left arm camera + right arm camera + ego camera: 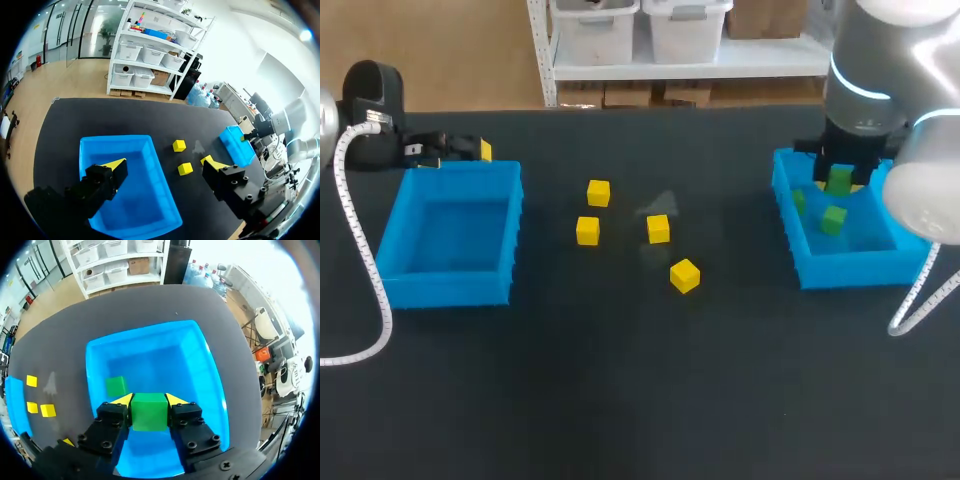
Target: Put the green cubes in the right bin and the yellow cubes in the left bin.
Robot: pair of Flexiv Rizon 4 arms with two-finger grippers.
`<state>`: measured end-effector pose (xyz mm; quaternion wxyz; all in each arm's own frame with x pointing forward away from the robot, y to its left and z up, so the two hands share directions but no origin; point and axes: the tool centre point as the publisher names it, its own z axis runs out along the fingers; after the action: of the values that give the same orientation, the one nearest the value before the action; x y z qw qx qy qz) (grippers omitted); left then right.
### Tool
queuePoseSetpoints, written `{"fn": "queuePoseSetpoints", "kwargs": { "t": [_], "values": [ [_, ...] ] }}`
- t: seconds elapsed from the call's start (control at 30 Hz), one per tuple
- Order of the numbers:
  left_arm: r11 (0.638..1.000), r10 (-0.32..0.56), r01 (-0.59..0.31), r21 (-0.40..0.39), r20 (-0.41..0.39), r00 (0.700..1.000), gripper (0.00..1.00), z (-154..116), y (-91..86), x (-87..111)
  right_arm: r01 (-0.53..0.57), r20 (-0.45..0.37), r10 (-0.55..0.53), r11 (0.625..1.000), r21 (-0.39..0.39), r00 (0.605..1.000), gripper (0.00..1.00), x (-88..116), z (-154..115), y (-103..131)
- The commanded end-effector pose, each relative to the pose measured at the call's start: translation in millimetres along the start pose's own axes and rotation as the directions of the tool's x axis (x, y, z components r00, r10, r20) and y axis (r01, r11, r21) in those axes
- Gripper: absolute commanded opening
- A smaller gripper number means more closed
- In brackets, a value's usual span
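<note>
My right gripper [839,172] hangs over the right blue bin [850,268], shut on a green cube [149,412] that sits between its yellow-tipped fingers. Another green cube [833,219] lies loose on that bin's floor [116,386]. Several yellow cubes rest on the dark table between the bins, among them ones at the back [598,193], in the middle [658,229] and nearest the front [685,275]. My left gripper [164,163] stands open and empty above the back edge of the left blue bin [450,290], which holds nothing.
A white coiled cable [365,270] runs down the table's left side beside the left bin. Another cable [920,300] loops at the right bin's front corner. Dark tabletop stretches in front of both bins.
</note>
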<state>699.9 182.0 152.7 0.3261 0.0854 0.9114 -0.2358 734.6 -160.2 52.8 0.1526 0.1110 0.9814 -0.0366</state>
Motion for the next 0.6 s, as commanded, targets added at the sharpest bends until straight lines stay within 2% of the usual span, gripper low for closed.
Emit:
{"fn": "queuePoseSetpoints", "kwargs": {
  "t": [0.03, 0.13, 0.2, 0.23, 0.27, 0.37, 0.6],
  "values": [
    [1.000, 0.002, -0.002, 0.011, 0.006, 1.000, 1.00, 0, 2.5, 1.4, -0.004, 0.000, 0.004, 1.000, -0.003, 1.000, 0.00, 0, 1, -2],
    [1.000, 0.002, -0.002, 0.011, 0.006, 1.000, 1.00, 0, 2.5, 1.4, -0.004, 0.000, 0.004, 1.000, -0.007, 1.000, 0.02, 0, -1, -2],
    [1.000, 0.002, -0.002, 0.011, 0.006, 1.000, 1.00, 0, 2.5, 1.4, 0.006, 0.004, -0.006, 1.000, -0.007, 1.000, 0.24, 0, -3, -2],
    [1.000, 0.002, -0.002, 0.011, 0.006, 1.000, 1.00, 0, 2.5, 1.4, 0.018, 0.004, -0.018, 1.000, -0.012, 1.000, 0.69, 0, -5, -1],
    [1.000, 0.002, -0.002, 0.011, 0.006, 1.000, 1.00, 0, 2.5, 1.4, 0.030, 0.007, -0.030, 0.999, -0.018, 1.000, 1.00, 1, -6, -1],
    [1.000, 0.002, -0.002, 0.011, 0.006, 1.000, 1.00, 0, 2.5, 1.4, 0.051, 0.032, -0.049, 0.997, -0.049, 0.998, 1.00, 2, -12, 1],
    [1.000, 0.002, -0.002, 0.011, 0.006, 1.000, 1.00, 0, 2.5, 1.4, 0.064, 0.034, -0.063, 0.997, -0.050, 0.997, 1.00, 3, -13, 1]
  ]
}}
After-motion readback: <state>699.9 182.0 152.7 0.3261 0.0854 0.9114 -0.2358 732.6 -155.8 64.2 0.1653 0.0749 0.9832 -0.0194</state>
